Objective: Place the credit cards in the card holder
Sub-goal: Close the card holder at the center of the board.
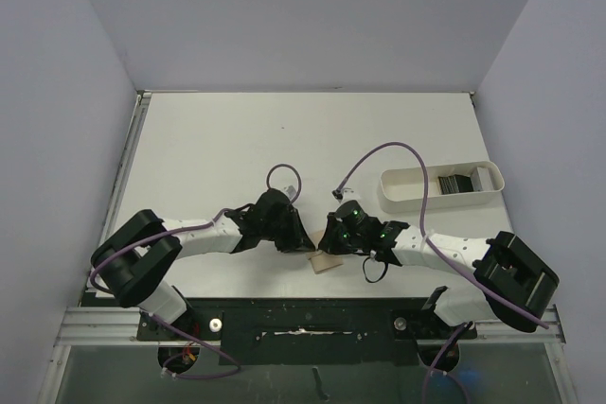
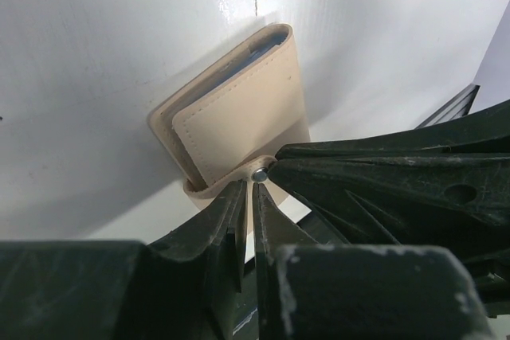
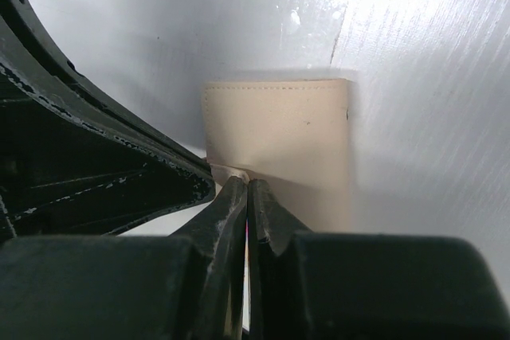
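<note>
Top external view showed both arms bent inward to meet near the front edge of the white table [image 1: 284, 139]. On the left, the left gripper [image 2: 251, 189] had its fingers together on the closure tab of the small tan leather-like bifold card holder [image 2: 239, 117]. It pinched right at the tiny metal snap stud [image 2: 259, 173], seemingly so the tab could be pulled free of the cover. The card holder lay flat and folded shut on the table, with a sliver of blue lining showing at its far end. From the other side, the right gripper [image 3: 247, 185] was closed too, its tips pressed together at the card holder's near edge. It apparently nipped a thin tan flap there to anchor the body against the left arm's pull. Farther right, well apart, the white oblong plastic tray [image 1: 402, 186] held the thin dark rectangular credit cards [image 1: 457, 182], untouched. By my judgement, none could go in until the holder was opened.
</note>
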